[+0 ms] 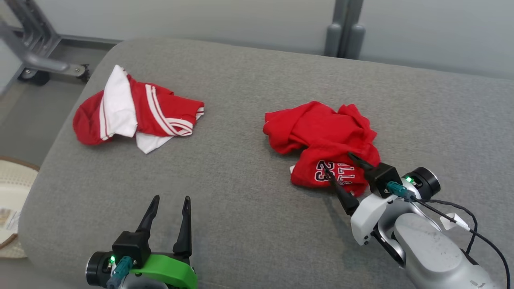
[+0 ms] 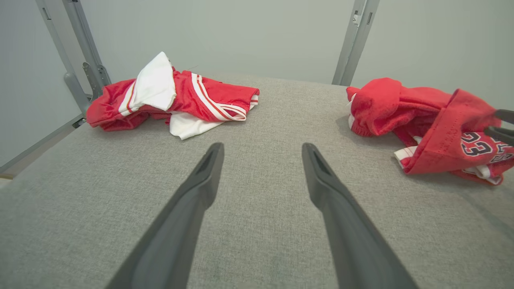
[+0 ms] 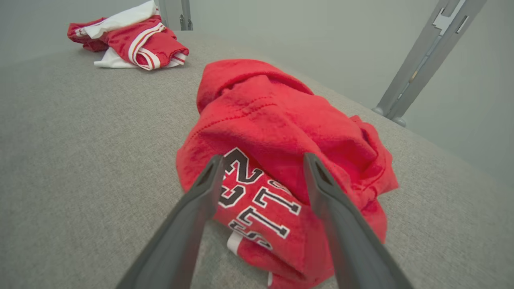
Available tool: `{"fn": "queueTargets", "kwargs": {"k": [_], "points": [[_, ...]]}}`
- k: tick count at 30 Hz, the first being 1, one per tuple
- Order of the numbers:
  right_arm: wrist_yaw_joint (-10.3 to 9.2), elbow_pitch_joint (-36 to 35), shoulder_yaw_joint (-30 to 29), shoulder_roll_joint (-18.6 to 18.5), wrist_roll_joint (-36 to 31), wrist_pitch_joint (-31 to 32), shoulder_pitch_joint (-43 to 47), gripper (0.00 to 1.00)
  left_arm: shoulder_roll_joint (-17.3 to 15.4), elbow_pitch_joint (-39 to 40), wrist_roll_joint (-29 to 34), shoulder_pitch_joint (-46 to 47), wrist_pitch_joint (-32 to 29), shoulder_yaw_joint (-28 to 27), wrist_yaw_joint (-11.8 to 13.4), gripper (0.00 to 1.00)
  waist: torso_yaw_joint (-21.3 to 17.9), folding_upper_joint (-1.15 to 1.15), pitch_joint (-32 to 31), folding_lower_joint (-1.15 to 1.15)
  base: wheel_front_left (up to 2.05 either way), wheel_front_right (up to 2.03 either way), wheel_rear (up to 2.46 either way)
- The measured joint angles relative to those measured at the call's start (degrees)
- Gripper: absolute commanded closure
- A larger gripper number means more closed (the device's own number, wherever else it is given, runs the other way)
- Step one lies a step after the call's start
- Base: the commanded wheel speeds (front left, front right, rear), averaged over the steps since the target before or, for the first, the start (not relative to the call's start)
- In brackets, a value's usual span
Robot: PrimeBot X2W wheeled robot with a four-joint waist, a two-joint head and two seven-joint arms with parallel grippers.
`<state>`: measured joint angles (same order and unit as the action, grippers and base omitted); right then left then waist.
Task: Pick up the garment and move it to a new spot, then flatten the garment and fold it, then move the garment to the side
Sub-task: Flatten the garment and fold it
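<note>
Nearest, at the lower left of the head view, the left hand (image 1: pixel 171 197) hovers released over bare grey cushion (image 1: pixel 249 224), fingers spread and holding nothing. It plays no part in this step and is best kept where it is.

On the right, the right hand (image 1: pixel 337 162) is also released, grasping nothing yet. Its two dark fingers (image 3: pixel 188 216) straddle the near fold of the crumpled red jersey (image 1: pixel 321 128), one on each side of the black-and-white "23" and lettering. The tips look to be at or just over the cloth; I cannot tell if they press into it.

That jersey lies heaped on the right half of the cushion, well apart from a second red-and-white striped garment (image 1: pixel 136 108) on the far left. A woven basket (image 1: pixel 12 184) sits off the cushion's left edge.

The step in hand, as I judge it, is the first pickup.

- Sink the fingers into the printed fold so that they close on a thick ridge of cloth, not a single skin of it. The fabric looks thin and slippery, and one layer might slide free.
- Clench fully before any lift.
- Rise straight up until the trailing folds clear the cushion, because a dragged hem would bunch the heap further.
- The bare stretch between the two garments, near the middle, seems the natural new spot. It leaves room to spread the jersey flat.
- Keep short of the striped garment so the two do not tangle.
</note>
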<state>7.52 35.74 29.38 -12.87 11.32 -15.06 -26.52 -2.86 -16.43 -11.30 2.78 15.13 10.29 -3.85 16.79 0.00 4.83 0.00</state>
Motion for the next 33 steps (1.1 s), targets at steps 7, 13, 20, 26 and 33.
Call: {"fn": "queueTargets", "kwargs": {"k": [7,13,20,26,33], "points": [[0.0,5.0,1.7,-1.3,-1.9,0.0,-5.1,0.0,0.0,0.6,-1.6,0.2,0.0,1.8,0.9,0.0,5.2,0.0,2.4,0.0,0.0,0.0,0.0],[0.01,12.2,2.8,-1.5,-3.0,0.0,-8.5,1.0,0.0,1.2,-3.3,1.8,0.0,3.5,1.4,0.0,6.9,0.0,4.7,0.0,0.0,0.0,0.0],[0.0,4.6,3.1,-1.1,-1.4,0.0,-11.9,1.0,0.0,2.1,-4.3,2.7,0.0,5.1,1.8,0.0,8.2,0.0,6.5,0.0,0.0,0.0,0.0],[0.0,-5.0,6.3,1.3,-0.7,0.0,-16.2,1.0,0.0,2.1,-5.2,2.9,0.0,7.6,1.3,0.0,10.1,0.0,7.0,0.0,0.0,0.0,0.0],[0.01,9.0,11.4,4.4,3.4,0.0,-18.0,0.0,0.0,0.6,-5.2,3.0,0.0,9.6,0.9,0.0,13.6,0.0,6.7,0.0,0.0,0.0,0.0]]}}
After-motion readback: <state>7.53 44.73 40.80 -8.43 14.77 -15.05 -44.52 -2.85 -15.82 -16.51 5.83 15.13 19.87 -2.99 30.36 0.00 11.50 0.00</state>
